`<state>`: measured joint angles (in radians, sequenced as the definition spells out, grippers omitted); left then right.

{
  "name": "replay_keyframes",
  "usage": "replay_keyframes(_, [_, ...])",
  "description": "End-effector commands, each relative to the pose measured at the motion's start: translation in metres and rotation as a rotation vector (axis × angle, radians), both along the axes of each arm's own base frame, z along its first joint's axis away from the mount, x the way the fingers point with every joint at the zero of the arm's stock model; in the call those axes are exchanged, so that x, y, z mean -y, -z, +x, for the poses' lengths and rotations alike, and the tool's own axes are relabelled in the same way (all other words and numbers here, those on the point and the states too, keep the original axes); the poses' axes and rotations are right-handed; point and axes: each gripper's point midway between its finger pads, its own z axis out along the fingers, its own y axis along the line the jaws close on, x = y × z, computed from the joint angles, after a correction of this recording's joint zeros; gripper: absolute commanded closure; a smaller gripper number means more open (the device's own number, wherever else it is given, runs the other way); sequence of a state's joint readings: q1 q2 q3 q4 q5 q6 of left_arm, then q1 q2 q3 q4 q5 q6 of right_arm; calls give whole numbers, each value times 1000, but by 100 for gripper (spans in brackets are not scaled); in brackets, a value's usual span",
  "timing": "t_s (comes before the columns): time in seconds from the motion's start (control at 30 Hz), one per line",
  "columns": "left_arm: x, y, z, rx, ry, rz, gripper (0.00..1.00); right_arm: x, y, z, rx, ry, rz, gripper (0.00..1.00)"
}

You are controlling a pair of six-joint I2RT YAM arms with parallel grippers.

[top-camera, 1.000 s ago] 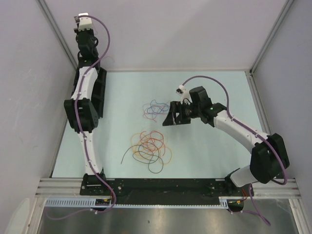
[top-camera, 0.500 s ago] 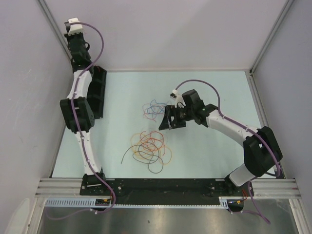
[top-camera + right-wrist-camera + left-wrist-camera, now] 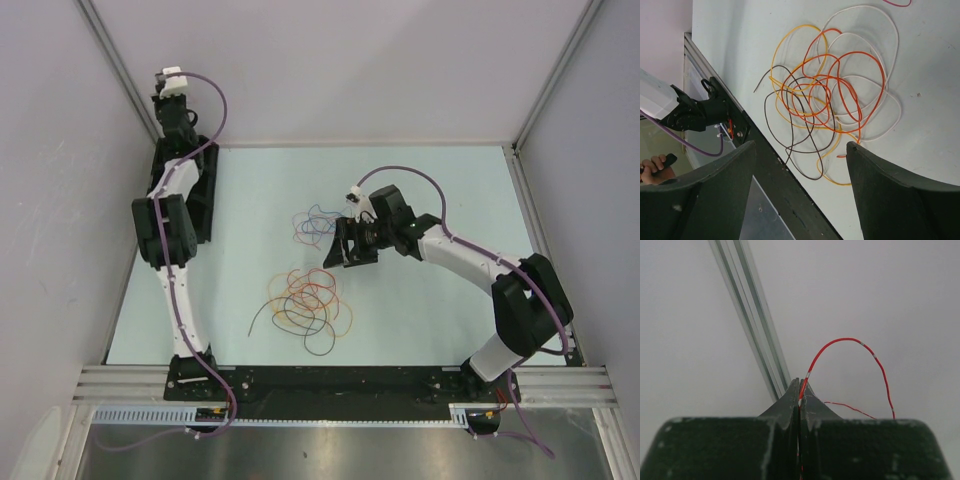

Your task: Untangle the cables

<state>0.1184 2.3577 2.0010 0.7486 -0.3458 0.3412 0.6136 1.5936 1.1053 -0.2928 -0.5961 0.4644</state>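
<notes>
Because the cables [image 3: 825,90] are hair-thin, the overhead view gives only their rough lie. At the near side of the tabletop [image 3: 450,180] lies the tangle [image 3: 308,305]: orange, red, yellow, pale and dark loops crossing many times, one dark end trailing left. Just beyond it the right gripper [image 3: 343,252] hovers, jaws spread wide and holding nothing; its wrist view looks down between them onto that tangle. Left of that gripper and a little farther back, a smaller cluster [image 3: 313,224] of blue and red loops lies apart from the tangle. Farthest off, the left gripper [image 3: 799,386] is raised high in the back-left corner, jaws pressed together on a red wire [image 3: 837,339] that arches up from the tips and drops behind the gripper; where its far end goes cannot be told.

The step in hand looks like lowering one wire toward the black bin at the back left with the left gripper while the right one lines up its own pick. Next, I judge, the left should lower the red wire into the bin and let go. The right needs to come down on a single outer loop of the tangle, close on that strand alone, and pull slowly so the crossings slide rather than tighten.
</notes>
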Motion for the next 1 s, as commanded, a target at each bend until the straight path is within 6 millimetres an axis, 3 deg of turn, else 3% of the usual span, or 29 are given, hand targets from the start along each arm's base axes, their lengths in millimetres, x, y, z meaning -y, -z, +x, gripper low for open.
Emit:
replay_keyframes(0.0, [-3,1,-1,22,7,-6,99,-4,-4,2,9,-3,24,23])
replay_keyframes(0.17, [-22,12,6,7,60,-139,100,-5,-3,-1,2,-5,17,24])
replay_keyframes(0.3, [-43,22,-1,-1,55,-220,98,-6,-4,0,7,-4,20,25])
replay_keyframes(0.47, [-46,29,-8,-23,44,-236,98,-7,-5,-2,10,-4,19,25])
replay_keyframes(0.57, [-38,31,-11,-50,94,-242,99,-8,-4,-4,12,-9,12,26])
replay_keyframes(0.8, [-46,40,-23,-106,123,-342,100,-8,-4,-10,25,-15,-10,26])
replay_keyframes(0.87, [-49,33,-31,-93,118,-349,100,-9,-4,-11,29,-18,-14,26])
replay_keyframes(0.9, [-50,43,-36,-103,114,-361,100,-9,-4,-13,27,-22,-15,26])
replay_keyframes(0.97, [-48,27,-46,-59,121,-354,100,-10,-5,-14,31,-24,-14,26])
